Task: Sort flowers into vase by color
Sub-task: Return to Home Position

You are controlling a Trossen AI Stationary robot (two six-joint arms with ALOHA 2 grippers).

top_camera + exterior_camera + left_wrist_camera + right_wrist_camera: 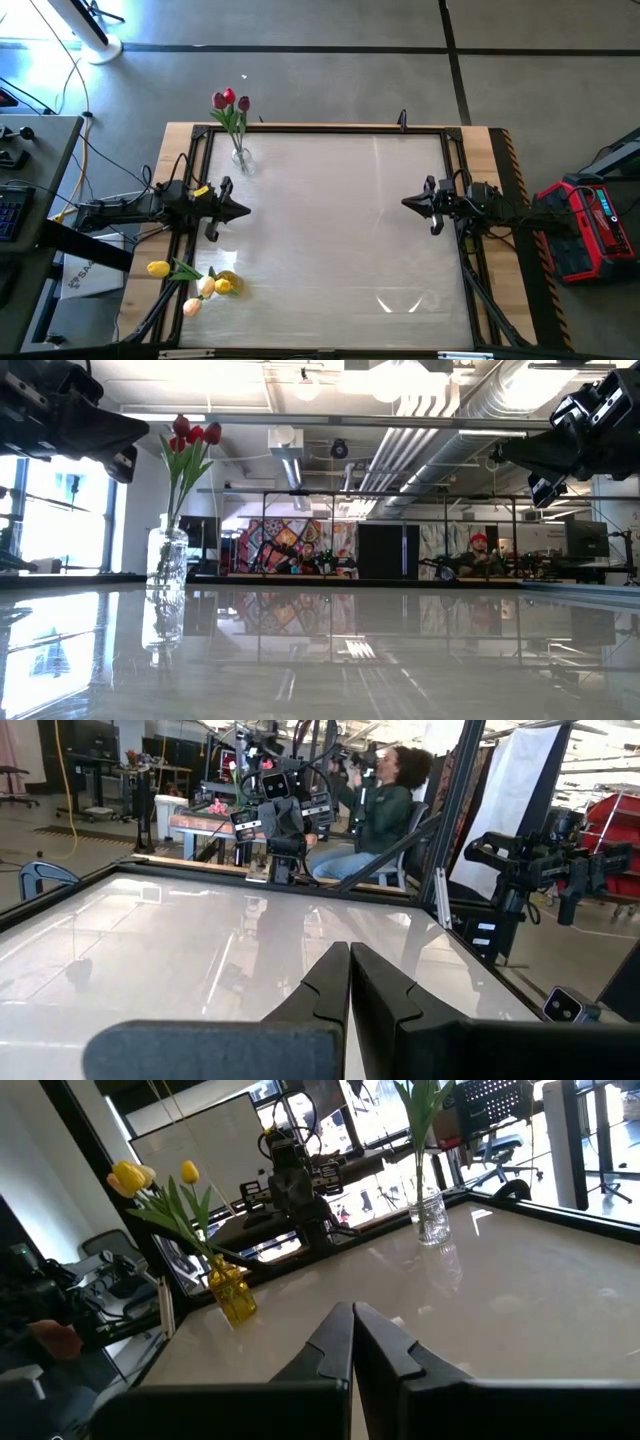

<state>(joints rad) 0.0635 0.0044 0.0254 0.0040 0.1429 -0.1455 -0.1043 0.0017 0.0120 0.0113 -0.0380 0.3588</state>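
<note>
Altogether three red tulips [229, 97], four yellow-cream tulips [207, 286]

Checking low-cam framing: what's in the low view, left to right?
left gripper, up high → clear vase → red flowers standing in it, leaning right → right gripper, up high.

You have the far vase [241, 160] at the table's [340, 240] back-left corner, with flowers [229, 101] standing in it. The near vase [227, 284] sits by the front-left edge, holding more flowers [159, 268]. The left gripper [243, 211] hangs between the two vases, and the right gripper [407, 203] faces it from the opposite side, well apart.
</note>
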